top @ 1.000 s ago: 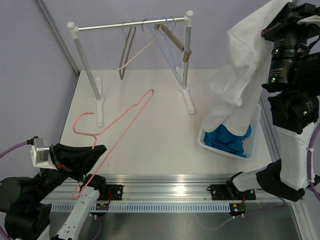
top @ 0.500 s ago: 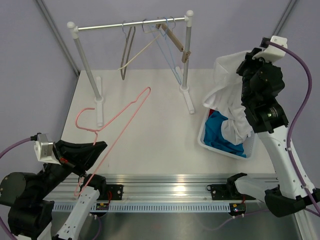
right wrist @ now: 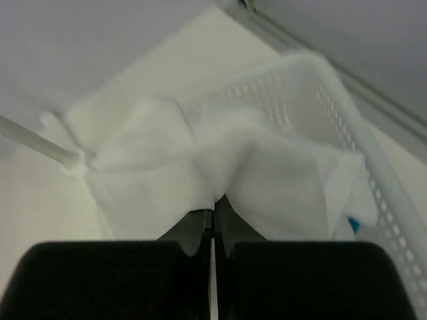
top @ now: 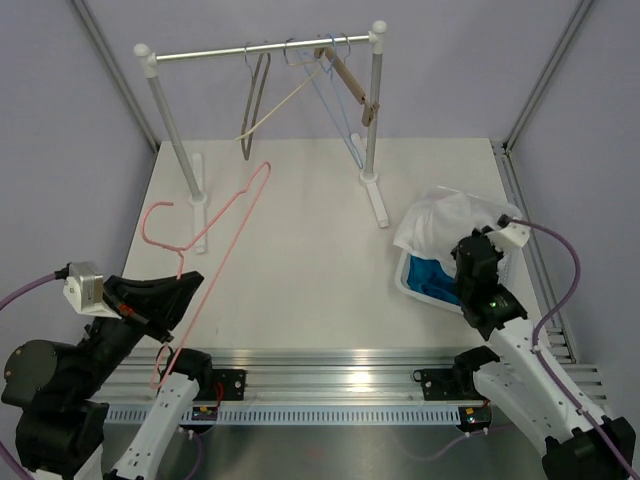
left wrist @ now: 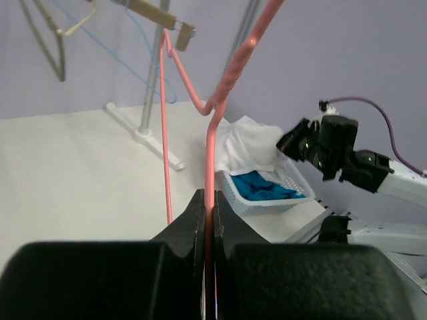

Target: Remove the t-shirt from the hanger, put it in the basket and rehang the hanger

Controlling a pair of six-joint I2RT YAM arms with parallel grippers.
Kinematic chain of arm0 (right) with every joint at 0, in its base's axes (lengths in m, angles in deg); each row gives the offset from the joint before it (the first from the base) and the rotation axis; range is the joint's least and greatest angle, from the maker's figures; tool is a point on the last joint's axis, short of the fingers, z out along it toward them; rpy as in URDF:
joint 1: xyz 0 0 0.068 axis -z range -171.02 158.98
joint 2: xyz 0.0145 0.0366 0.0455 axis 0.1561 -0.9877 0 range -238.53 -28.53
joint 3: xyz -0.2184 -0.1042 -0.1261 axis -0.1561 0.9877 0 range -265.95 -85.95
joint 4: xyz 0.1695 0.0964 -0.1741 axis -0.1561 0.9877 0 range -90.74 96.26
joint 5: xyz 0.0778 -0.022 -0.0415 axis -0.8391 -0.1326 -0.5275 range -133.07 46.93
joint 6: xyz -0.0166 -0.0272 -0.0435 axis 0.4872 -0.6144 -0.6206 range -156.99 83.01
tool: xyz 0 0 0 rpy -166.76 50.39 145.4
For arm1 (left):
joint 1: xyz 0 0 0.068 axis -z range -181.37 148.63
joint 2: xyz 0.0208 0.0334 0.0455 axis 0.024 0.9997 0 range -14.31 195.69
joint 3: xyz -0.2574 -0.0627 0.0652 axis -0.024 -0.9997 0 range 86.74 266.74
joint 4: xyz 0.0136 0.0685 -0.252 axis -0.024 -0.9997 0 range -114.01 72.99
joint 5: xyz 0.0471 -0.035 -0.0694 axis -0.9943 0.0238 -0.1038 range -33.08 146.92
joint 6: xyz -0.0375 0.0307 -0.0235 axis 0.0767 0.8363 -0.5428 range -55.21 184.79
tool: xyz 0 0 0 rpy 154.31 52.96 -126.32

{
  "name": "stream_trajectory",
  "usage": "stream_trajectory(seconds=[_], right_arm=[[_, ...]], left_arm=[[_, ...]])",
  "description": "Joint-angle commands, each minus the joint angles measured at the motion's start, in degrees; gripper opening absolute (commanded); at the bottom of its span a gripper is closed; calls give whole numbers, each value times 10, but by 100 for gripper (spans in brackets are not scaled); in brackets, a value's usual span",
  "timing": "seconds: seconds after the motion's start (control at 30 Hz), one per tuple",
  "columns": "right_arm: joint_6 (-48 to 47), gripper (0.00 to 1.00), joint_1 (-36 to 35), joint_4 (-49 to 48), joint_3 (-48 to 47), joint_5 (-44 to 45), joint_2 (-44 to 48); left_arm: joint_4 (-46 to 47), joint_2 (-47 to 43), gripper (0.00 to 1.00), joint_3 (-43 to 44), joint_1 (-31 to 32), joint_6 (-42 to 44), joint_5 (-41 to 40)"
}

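At the near edge, the left gripper [left wrist: 208, 200] is clenched on the thin pink wire hanger [left wrist: 211, 153], which slants up over the white table [top: 320, 250]. To the right and well apart from it, the right gripper [right wrist: 213, 207] pinches the white cotton t-shirt [right wrist: 167, 167], heaped over the white plastic mesh basket [right wrist: 353, 127] of blue cloth [top: 432, 275]. Farthest back stands the white-posted metal clothes rail [top: 200, 54] with several hangers [top: 349, 78].

The right gripper [right wrist: 213, 212] has its jaws pressed together on a fold of the white t-shirt [right wrist: 193, 167]. The blurred cloth bunches ahead of them and spills over the left rim of a white perforated basket [right wrist: 347, 127]. A scrap of blue cloth [right wrist: 353, 225] peeks out at the lower right. The pale surface [right wrist: 40, 220] lies around the basket.
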Motion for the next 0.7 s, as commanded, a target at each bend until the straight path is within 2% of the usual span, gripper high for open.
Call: stream_trajectory(seconds=[0.0,0.1,0.13,0.3,0.37,0.43,0.5,0.67], right_arm=[[182,0,1,25,80,10,17],[168,13,1,17,102,17,61],[158,26,1,24,99,20,73],[111,70,1,76,28,-11,170],[91,87,1,80,8,-76,202],[91,90,1,125,-26,-103,207],[85,98,1,138,-40,-128,212],[79,99,1,149,-76,-212,224]], left_arm=[[-34,7,0,19,2,36,-96],[-52,18,0,5,2,52,-151],[-53,20,0,-3,2,48,-161],[-47,30,0,-80,2,30,-198],[-47,30,0,-93,2,17,-198],[-52,34,0,-91,2,14,-199],[-68,44,0,-84,2,15,-207],[-89,87,0,-96,2,43,-275]])
